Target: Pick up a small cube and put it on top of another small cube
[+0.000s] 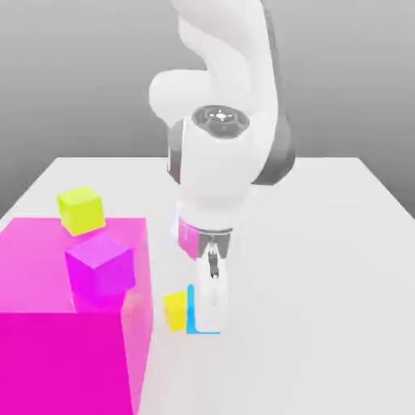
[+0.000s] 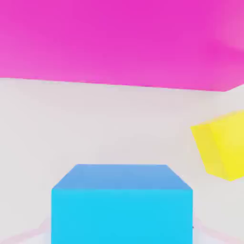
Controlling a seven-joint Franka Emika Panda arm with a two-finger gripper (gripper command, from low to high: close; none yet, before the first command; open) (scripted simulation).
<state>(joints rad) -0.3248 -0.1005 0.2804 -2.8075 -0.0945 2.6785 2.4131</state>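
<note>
my fingers [image 1: 207, 312] pinch the blue cube [image 2: 122, 205], low by the worktop [image 1: 324, 267]. grasp step made; next i must lift and centre it over the yellow cube [image 1: 174, 311] just beside them.

Small cube [image 1: 193, 312] just beside another small cube [image 1: 174, 311], on its exterior-view right, perhaps touching, both on the table [image 1: 324, 267], huge block [image 1: 49, 324] at the exterior view's left, mid-sized cube [image 1: 100, 266] atop it, larger cube [image 1: 81, 210] behind.
</note>
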